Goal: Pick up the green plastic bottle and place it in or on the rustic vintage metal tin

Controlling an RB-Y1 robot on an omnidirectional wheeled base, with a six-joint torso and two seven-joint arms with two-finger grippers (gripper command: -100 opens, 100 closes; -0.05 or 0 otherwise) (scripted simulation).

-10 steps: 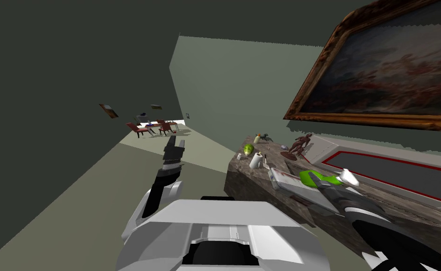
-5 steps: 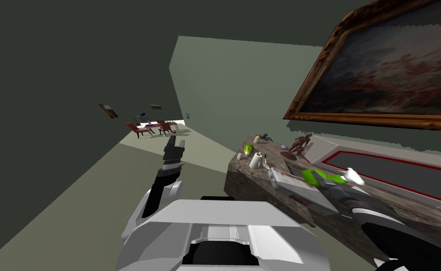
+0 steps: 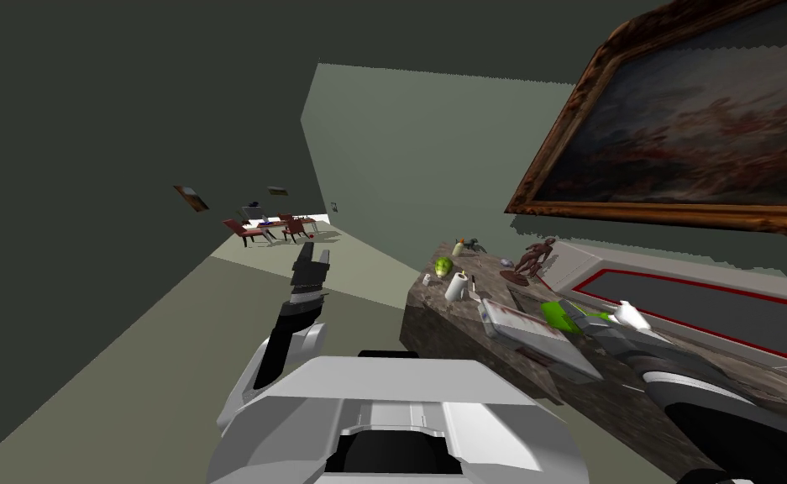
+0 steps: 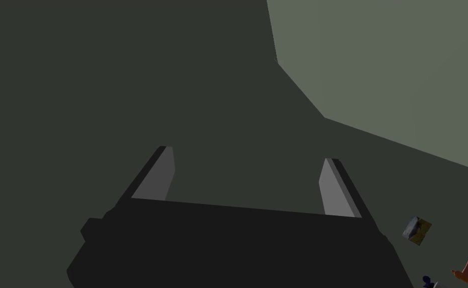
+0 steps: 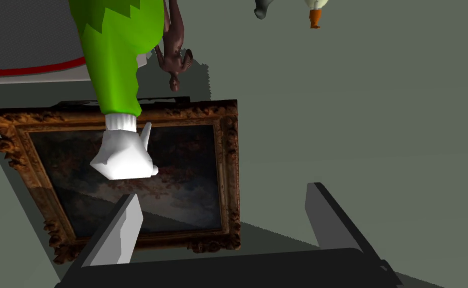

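Observation:
The green bottle (image 3: 561,314) with a white spray head (image 3: 631,315) stands upright at the right end of the pale, red-marked tin (image 3: 522,332) on the counter. My right gripper (image 3: 595,326) sits just behind it, open. In the right wrist view the green bottle (image 5: 115,55) and its white head (image 5: 123,150) lie beyond the right gripper (image 5: 225,200), off towards one finger (image 5: 123,227), with nothing between the fingers. My left gripper (image 3: 310,267) is raised over the floor, away from the counter, and in its wrist view the left gripper (image 4: 247,167) is open and empty.
The mottled stone counter (image 3: 459,323) also carries a white cup (image 3: 457,287), a green object (image 3: 443,267), a dark figurine (image 3: 534,259) and a red-edged tray (image 3: 702,307). A large framed painting (image 3: 685,126) hangs above. Chairs (image 3: 253,228) stand far off.
My right gripper has opened, let go of the green bottle and drawn back a little. The bottle has settled slightly to the right. The left arm has not moved.

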